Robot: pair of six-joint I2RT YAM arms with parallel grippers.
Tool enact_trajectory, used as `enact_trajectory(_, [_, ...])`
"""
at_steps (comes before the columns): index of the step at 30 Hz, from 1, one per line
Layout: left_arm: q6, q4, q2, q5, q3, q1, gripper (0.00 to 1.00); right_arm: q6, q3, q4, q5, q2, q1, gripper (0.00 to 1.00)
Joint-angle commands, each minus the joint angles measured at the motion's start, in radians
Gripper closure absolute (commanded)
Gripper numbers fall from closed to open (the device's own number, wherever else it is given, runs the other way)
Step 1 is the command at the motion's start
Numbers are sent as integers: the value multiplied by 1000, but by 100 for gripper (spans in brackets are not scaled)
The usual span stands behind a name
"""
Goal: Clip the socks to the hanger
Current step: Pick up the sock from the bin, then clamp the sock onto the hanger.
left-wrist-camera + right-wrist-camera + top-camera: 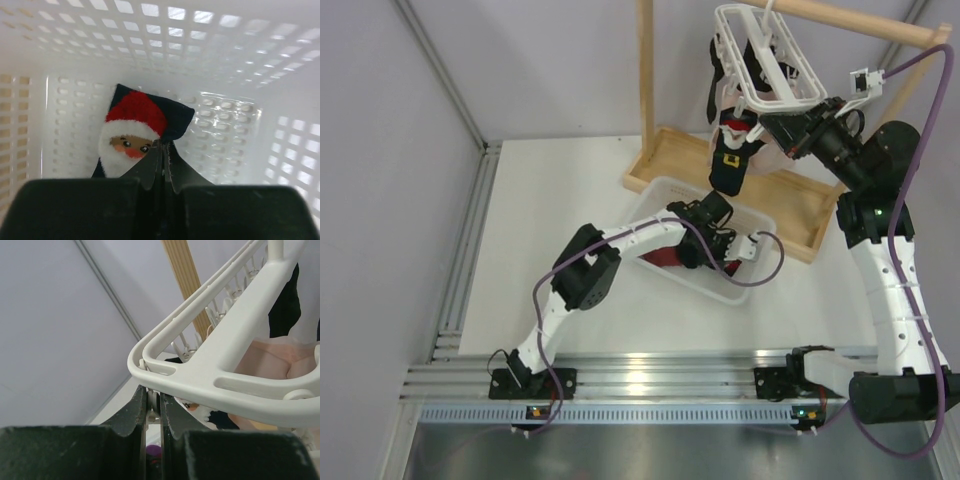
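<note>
The white lattice hanger hangs from the wooden rack's top bar. A navy sock with a yellow buckle mark dangles from it. My right gripper is at the hanger's near corner, shut on a small white peg just under the frame. My left gripper is down inside the white basket. Its jaws are shut on the edge of a navy Santa sock that lies on the basket floor. A maroon sock lies in the basket beside the left wrist.
The white slotted basket sits on the table in front of the wooden rack's base tray. The rack's post rises at the left of the hanger. A pale pink garment hangs behind the hanger.
</note>
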Motion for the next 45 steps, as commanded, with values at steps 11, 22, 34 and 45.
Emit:
enact_trajectory(11, [-439, 448, -600, -72, -399, 12, 100, 22, 4, 51, 36, -5, -13, 100])
enact_trajectory(22, [-716, 867, -864, -235, -620, 17, 100, 57, 19, 65, 34, 10, -14, 100])
enact_trajectory(34, [-808, 947, -891, -296, -552, 32, 100, 68, 7, 80, 20, 8, -14, 100])
enact_trajectory(45, [-782, 976, -847, -301, -457, 43, 100, 76, -1, 92, 7, 16, -13, 100])
